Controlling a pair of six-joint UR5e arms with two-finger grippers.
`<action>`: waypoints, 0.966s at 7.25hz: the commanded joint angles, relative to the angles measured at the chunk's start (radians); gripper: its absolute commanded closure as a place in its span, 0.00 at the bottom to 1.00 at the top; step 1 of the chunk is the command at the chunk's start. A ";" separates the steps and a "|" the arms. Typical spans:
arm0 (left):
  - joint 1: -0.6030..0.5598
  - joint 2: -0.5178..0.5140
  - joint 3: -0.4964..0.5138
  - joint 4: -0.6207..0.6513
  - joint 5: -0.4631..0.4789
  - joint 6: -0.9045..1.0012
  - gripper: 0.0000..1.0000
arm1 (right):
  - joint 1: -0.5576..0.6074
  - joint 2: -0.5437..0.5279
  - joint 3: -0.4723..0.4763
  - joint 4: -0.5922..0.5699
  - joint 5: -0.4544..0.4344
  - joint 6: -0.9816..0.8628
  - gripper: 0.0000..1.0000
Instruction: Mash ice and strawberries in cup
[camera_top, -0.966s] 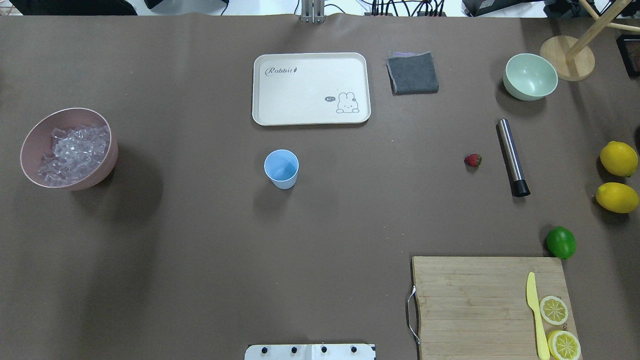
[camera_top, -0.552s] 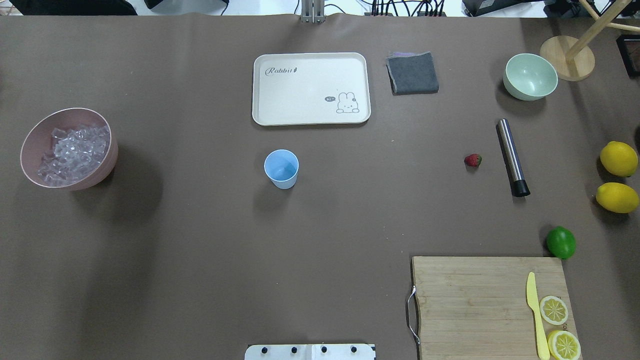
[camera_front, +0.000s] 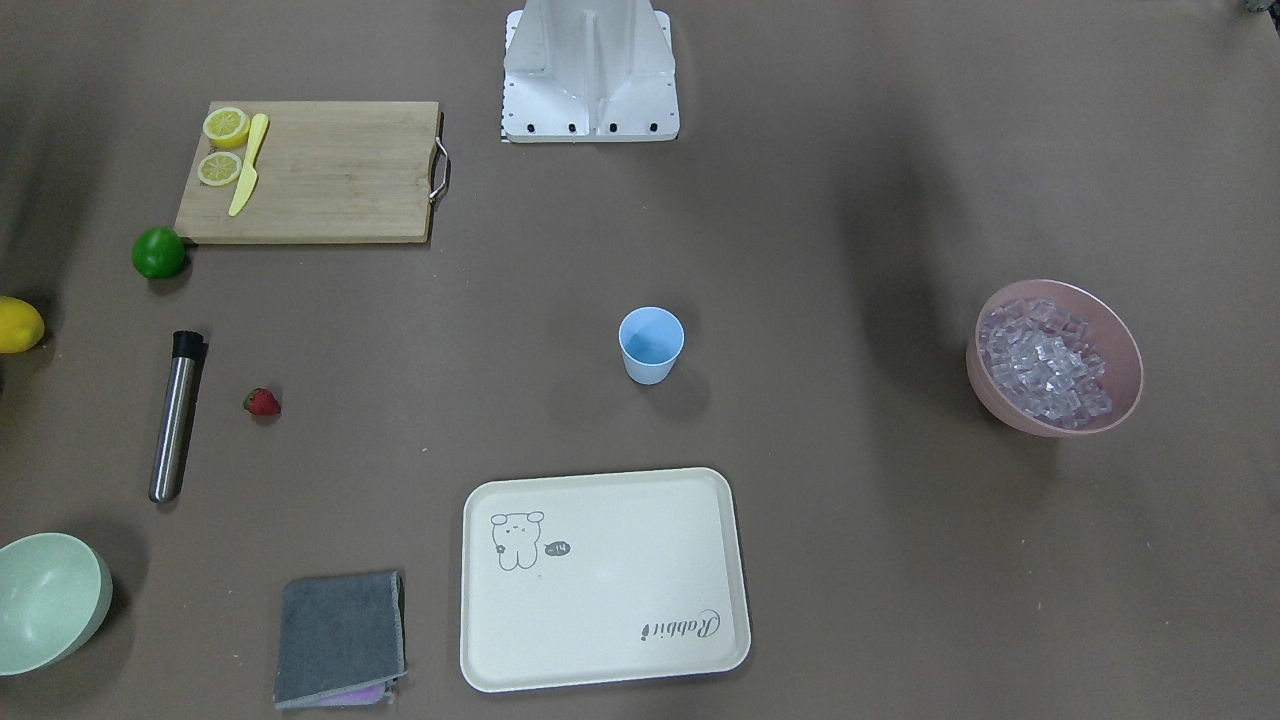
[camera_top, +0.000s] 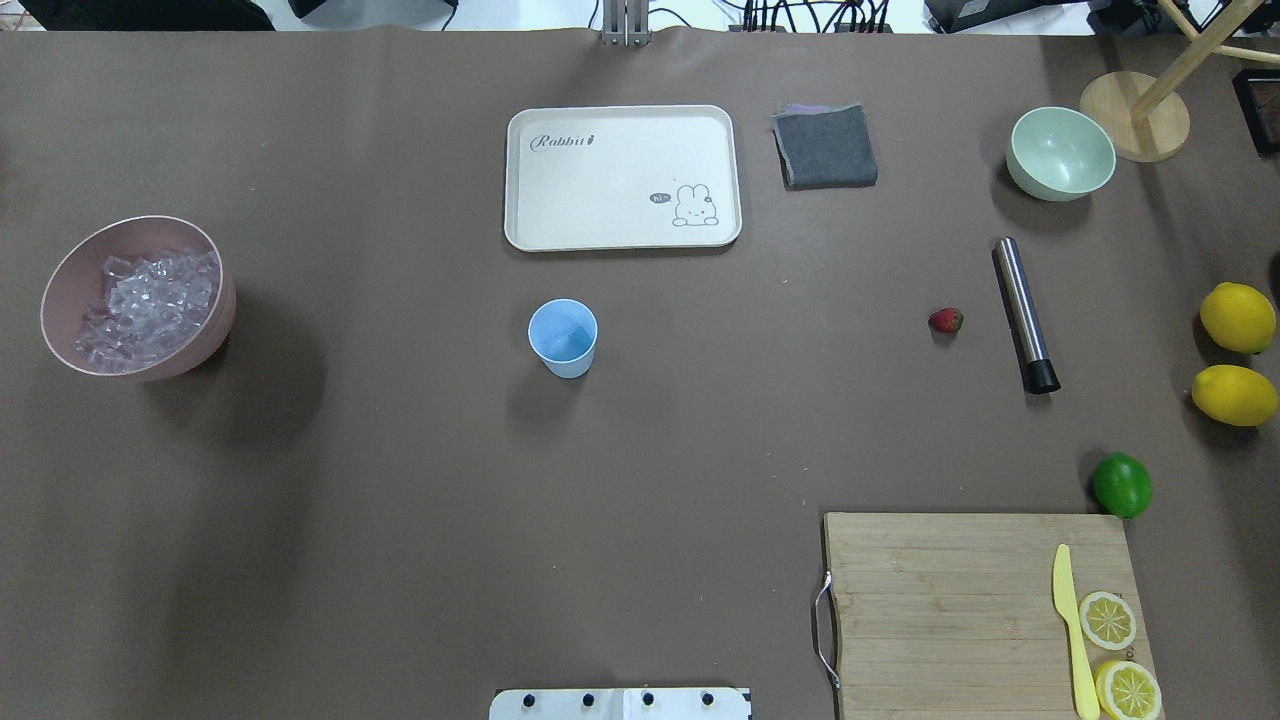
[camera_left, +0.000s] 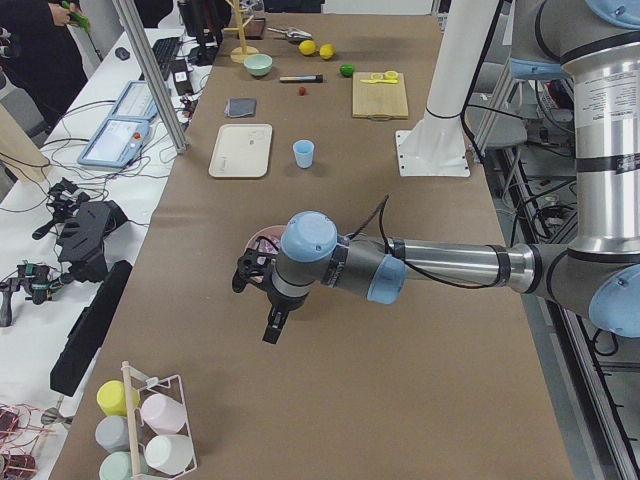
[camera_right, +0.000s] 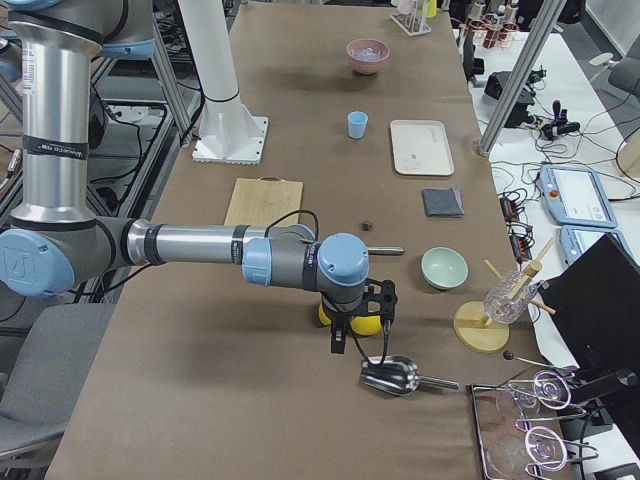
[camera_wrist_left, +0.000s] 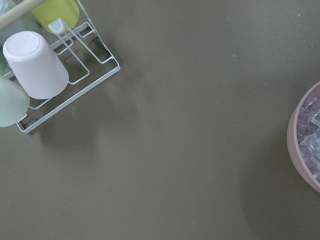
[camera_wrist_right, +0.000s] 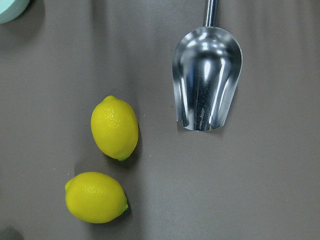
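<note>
2 jaws, both far frm cup (camera_top: 562, 338)

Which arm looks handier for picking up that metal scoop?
The right, likely: its wrist camera looks straight down on the scoop, and its pincer hovers close by it. The left arm is at the far end, by the ice.

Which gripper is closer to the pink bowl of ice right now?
Left. The left gripper hangs just beside the pink bowl of ice; the right gripper is at the table's opposite end, above the lemons and metal scoop.
</note>
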 joint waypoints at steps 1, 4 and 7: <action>0.001 -0.002 -0.001 0.000 -0.001 0.000 0.02 | 0.000 0.003 0.001 0.000 -0.001 0.000 0.00; 0.001 -0.001 0.001 0.000 0.000 0.000 0.02 | 0.000 0.004 -0.002 0.000 -0.006 0.000 0.00; 0.001 -0.001 0.004 -0.003 -0.003 0.000 0.02 | 0.000 0.006 0.003 0.000 -0.003 0.000 0.00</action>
